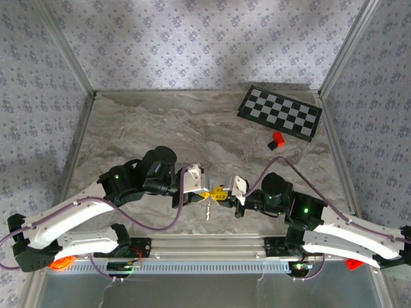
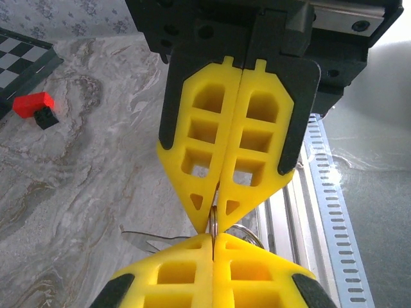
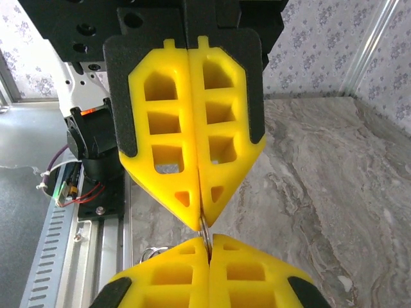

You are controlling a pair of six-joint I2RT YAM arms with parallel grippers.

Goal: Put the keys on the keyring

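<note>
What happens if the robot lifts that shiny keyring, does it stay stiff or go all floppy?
Probably floppy: the keyring has a loose end trailing away from the yellow fingers pinching it. It looks thin, so it is likely light for its size. Smooth metal held only at the tips might slip or swing.

No legible text, label, brand, number or sign appears on any surface in these views.
</note>
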